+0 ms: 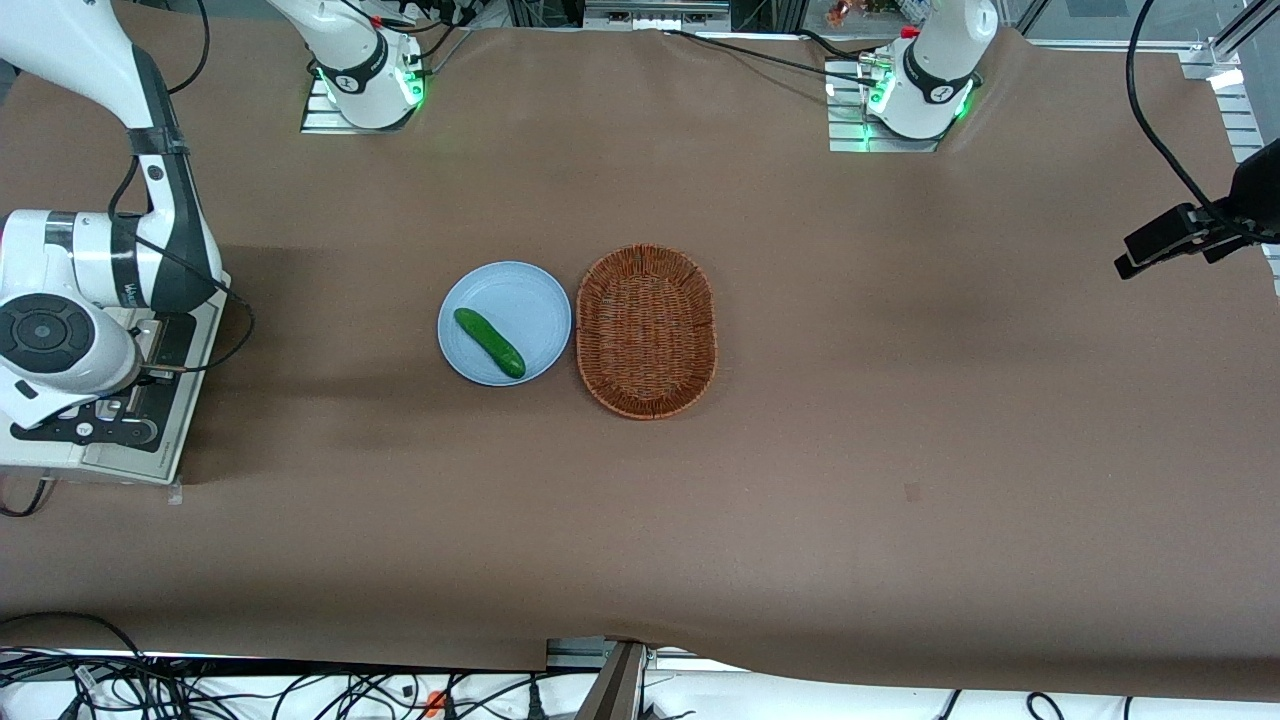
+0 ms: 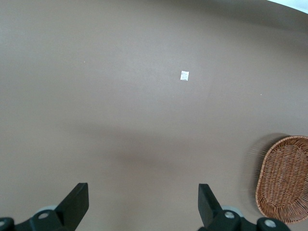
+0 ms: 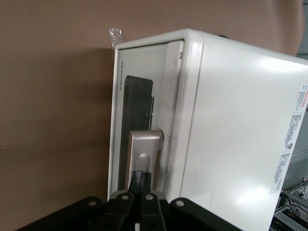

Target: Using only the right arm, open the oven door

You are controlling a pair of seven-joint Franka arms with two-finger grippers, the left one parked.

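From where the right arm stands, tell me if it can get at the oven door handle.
Probably yes. The gripper is already at the oven door handle, fingers close together against it, with nothing between.

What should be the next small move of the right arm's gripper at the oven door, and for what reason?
Probably pull the handle gently away from the oven body. The gripper sits at the handle, fingers close together at the bar, and the oven door lies flush against the oven, not yet opened.
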